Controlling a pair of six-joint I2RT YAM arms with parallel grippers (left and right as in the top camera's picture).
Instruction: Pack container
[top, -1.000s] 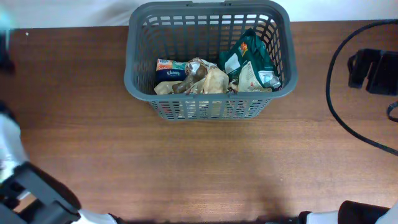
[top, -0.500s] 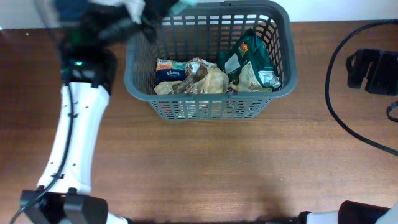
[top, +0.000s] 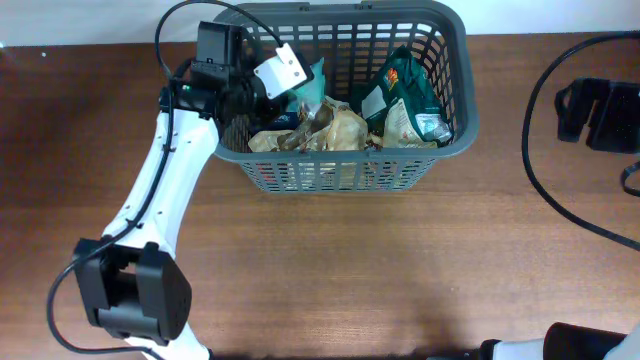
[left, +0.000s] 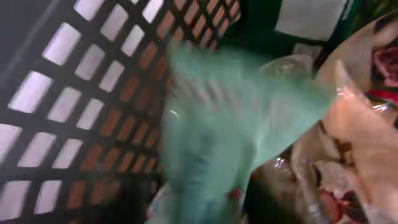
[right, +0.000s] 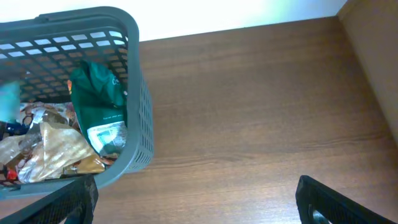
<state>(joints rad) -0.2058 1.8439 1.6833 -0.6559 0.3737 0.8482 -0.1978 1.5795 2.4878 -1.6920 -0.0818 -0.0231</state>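
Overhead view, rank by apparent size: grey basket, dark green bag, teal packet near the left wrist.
1. grey basket, by far largest.
2. dark green bag.
3. teal packet, smallest as seen, but partly hidden, so unsure.

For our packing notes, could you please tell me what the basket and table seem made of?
The basket looks like matte grey moulded plastic, given its uniform slotted lattice. The table looks like wood or veneer, showing brown grain streaks.

Left arm (top: 160, 190): slim white links, bulky black joint housing (top: 135, 295) at 7 o'clock in the overhead view, thin black cable (top: 162, 28) looped at 11 o'clock, white boxy wrist camera (top: 282, 72); right gripper (right: 194, 202): two black angular fingers (right: 323, 199).
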